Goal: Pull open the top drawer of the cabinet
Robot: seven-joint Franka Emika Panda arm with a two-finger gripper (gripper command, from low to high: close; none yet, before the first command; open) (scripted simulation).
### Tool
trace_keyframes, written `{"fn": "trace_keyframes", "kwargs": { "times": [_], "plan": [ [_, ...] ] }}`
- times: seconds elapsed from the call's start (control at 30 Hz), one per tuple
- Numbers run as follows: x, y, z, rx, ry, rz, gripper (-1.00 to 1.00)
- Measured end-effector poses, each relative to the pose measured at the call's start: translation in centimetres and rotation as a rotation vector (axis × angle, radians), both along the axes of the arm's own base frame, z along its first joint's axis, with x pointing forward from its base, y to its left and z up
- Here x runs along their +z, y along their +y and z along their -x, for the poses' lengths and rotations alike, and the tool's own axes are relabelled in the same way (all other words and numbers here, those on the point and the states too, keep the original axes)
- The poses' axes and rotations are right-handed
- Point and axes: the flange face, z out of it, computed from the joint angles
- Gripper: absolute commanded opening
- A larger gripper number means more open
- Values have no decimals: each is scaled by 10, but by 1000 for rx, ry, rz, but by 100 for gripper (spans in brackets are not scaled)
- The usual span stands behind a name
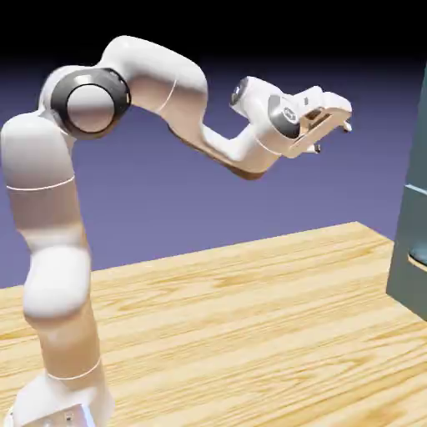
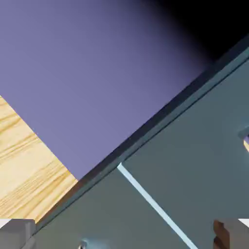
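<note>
The dark teal cabinet (image 1: 414, 217) shows only as a narrow strip at the exterior view's right edge, crossed by thin pale seams. My gripper (image 1: 332, 138) hangs high above the table, well to the left of the cabinet and pointing toward it, open with nothing between its fingers. In the hand view the cabinet (image 2: 194, 165) lies rolled diagonally, and a pale seam (image 2: 151, 202) splits its face into two panels. I cannot tell which panel is the top drawer. Both fingertips (image 2: 17, 233) sit far apart at the bottom edge of that view.
The wooden table (image 1: 250, 317) stretches from the robot's base to the foot of the cabinet. A plain blue-violet backdrop (image 2: 97, 73) lies behind. A small pale notch (image 2: 245, 138) shows on the cabinet face at the hand view's right edge.
</note>
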Motion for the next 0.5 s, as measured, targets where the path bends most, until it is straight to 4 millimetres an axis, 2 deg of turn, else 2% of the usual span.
{"fn": "trace_keyframes", "kwargs": {
  "times": [0.27, 0.5],
  "plan": [
    [7, 2, -50, 113, -121, 177, 0],
    [6, -20, -90, 170, -228, 321, 0]
  ]
}}
